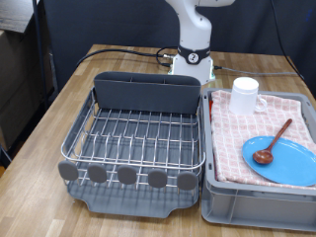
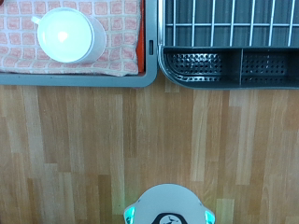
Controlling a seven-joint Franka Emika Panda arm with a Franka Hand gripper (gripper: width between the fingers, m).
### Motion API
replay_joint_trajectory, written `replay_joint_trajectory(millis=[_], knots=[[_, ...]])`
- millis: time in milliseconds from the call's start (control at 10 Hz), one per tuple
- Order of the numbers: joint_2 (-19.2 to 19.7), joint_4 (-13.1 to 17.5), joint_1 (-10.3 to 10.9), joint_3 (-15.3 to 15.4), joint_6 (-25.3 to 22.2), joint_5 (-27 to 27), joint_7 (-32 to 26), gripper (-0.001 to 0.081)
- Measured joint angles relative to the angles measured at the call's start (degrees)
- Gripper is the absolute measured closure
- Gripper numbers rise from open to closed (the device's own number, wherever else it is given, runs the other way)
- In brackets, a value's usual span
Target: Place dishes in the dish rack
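Note:
The light-blue plate [image 1: 283, 158] lies on a red-and-white checked cloth [image 1: 237, 133] in the grey bin [image 1: 257, 202], at the exterior view's right. The reddish-brown wooden spoon [image 1: 272, 143] lies across the plate. The white cup [image 1: 244, 95] stands on the cloth at the bin's far end and also shows in the wrist view [image 2: 67, 35]. The silver wire dish rack [image 1: 138, 133] stands left of the bin and holds nothing, with its dark grey caddy [image 1: 146, 94] at the far side and the drip tray [image 1: 138, 197] in front. The gripper does not show in either view.
The robot's white base [image 1: 194, 61] stands on the wooden table behind the rack and bin, with black cables beside it. The wrist view looks down from high up on the caddy [image 2: 229, 65], the rack's grid [image 2: 224, 23], the bin's edge [image 2: 84, 79] and the base [image 2: 168, 205].

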Motion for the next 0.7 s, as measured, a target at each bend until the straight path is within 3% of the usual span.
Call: replay_joint_trajectory(millis=[200, 400, 700], knots=[[2.57, -0.06, 0.13, 2.39, 1.66, 2.57, 5.09, 0.0003], [5.67, -0.23, 0.35, 5.39, 6.91, 5.54, 10.68, 0.0003], [10.29, 0.04, 0.43, 10.97, 13.68, 5.89, 19.25, 0.0003]])
